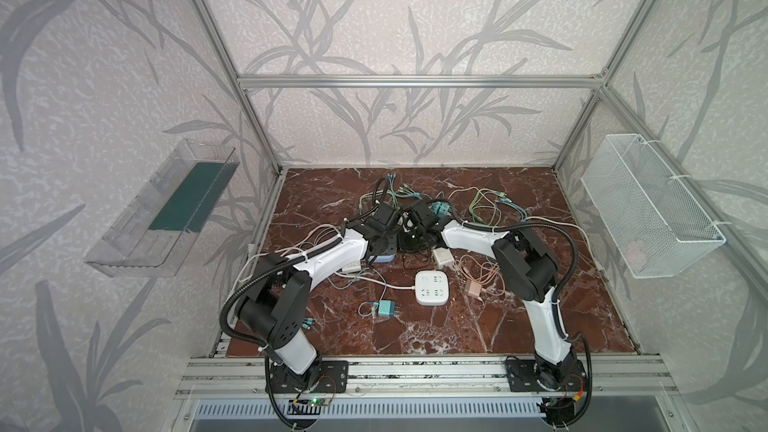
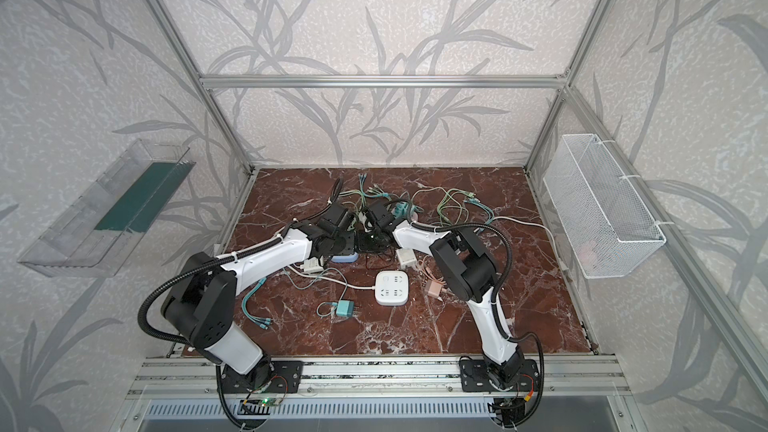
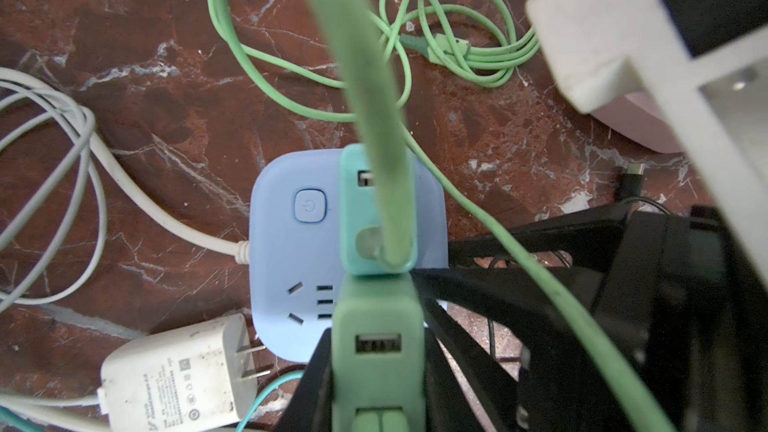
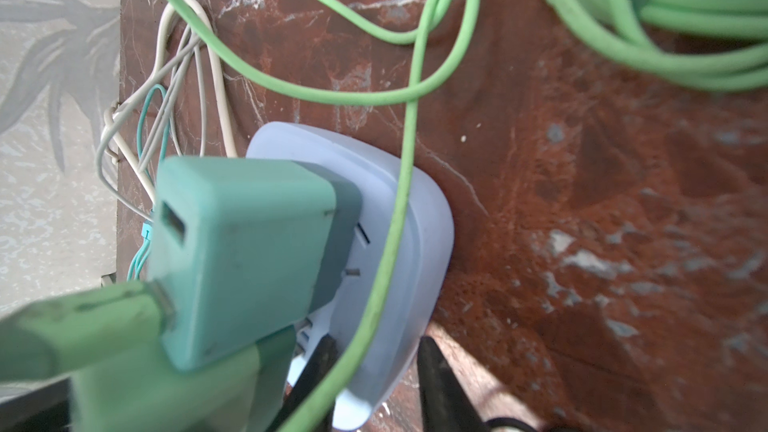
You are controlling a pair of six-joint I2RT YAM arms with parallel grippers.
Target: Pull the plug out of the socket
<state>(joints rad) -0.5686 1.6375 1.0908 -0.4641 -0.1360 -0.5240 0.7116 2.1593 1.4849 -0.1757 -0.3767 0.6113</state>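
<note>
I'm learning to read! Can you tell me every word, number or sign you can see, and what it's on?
Power sign, a circle with a stroke: on the button of the blue socket.
White charger: rows of tiny print, too blurred to read.
Green plug, teal plug, white socket: no words that I can see.

The white charger (image 3: 178, 384) lying by the blue socket (image 3: 286, 259) carries grey print along one edge, starting with what looks like "vivo"; the lines that follow, and the row of small round marks beside them, are too fine to read; the socket's button (image 3: 309, 206) bears a power symbol.
</note>
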